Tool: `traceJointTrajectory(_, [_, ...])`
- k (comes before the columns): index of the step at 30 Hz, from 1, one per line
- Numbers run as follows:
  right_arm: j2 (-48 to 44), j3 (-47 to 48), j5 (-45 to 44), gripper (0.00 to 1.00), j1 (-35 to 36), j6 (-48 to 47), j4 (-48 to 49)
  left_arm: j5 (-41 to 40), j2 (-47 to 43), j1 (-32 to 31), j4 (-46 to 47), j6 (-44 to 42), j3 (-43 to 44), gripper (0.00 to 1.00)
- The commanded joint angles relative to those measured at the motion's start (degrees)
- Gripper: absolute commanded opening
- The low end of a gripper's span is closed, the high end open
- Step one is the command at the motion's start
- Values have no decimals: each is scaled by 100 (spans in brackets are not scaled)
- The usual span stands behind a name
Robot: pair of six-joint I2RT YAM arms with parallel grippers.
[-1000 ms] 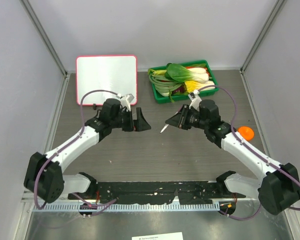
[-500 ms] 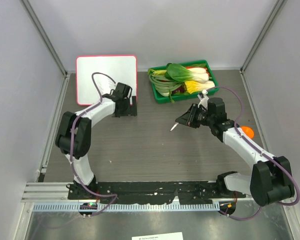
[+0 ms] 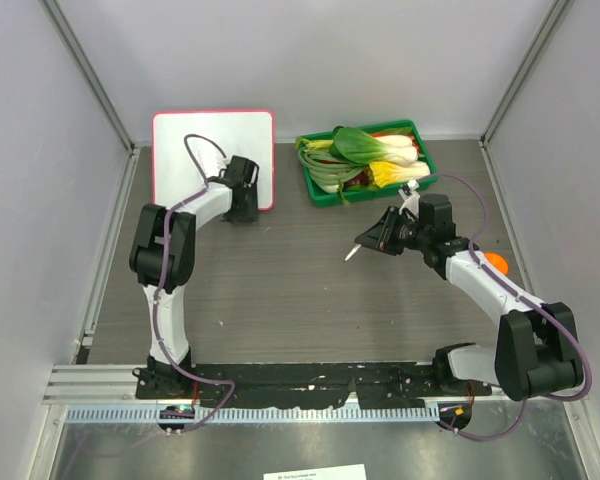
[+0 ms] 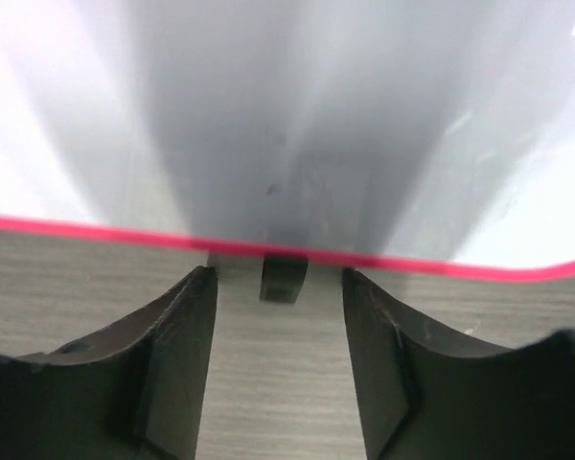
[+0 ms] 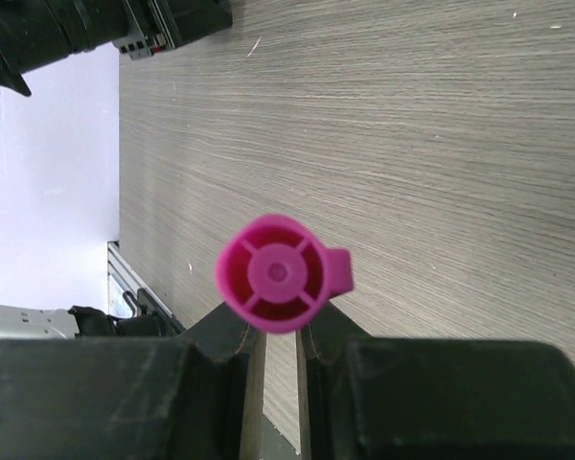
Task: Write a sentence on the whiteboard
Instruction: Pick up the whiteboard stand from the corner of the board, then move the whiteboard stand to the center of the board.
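At the table's [image 3: 280,300] far-left corner we straddle the whiteboard's [image 3: 212,150] black foot [image 4: 284,278] with the left gripper's [image 4: 278,284] jaws apart, where a skewed pinch could topple it, while the right gripper [image 5: 278,337] clamps the marker [image 5: 280,273].

The small rectangular whiteboard with a pink-red, rounded-corner frame [image 3: 212,150] stands propped on its lower edge at the far left of the wood-grain tabletop [image 3: 280,300], its top toward the rear wall. Its white face is blank and glossy, with soft grey reflections. One small black foot [image 4: 283,278] shows beneath the lower frame edge, resting on the tabletop. Well apart to the right, a slim marker with a magenta end cap [image 5: 280,273] is pinched in the right gripper [image 5: 278,331], its pale tip slanting down toward the table.
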State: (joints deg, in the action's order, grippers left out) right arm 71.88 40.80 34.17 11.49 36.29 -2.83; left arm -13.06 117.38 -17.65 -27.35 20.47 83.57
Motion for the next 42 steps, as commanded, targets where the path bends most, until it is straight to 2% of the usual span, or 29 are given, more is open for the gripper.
traceJointTrajectory(1, [107, 104, 177, 1, -41, -70, 459, -22, 451, 104, 99, -122, 379, 52])
traceJointTrajectory(4, [143, 130, 239, 1, -59, -17, 512, 5, 645, 104, 90, -105, 537, 39])
traceJointTrajectory(9, [46, 122, 309, 1, -76, -26, 494, 23, 672, 104, 11, -70, 573, 6])
traceJointTrajectory(11, [-42, 104, 301, 1, -85, -35, 468, 49, 558, 104, 37, -26, 354, 0])
traceJointTrajectory(19, [-437, -63, 388, 1, -85, 36, 406, 426, -522, 60, 511, 562, -1183, 0])
traceJointTrajectory(26, [-956, -168, 362, 1, -94, 18, 90, 375, -1375, -528, 793, 1222, -2441, 0])
traceJointTrajectory(34, [-1694, -142, 283, 1, -85, 27, -340, -152, -1885, -2083, 618, 2276, -3039, 0])
traceJointTrajectory(42, [-2572, 130, -427, 1, -76, -386, -1420, -372, -1947, -3656, 652, 3893, -2891, 0])
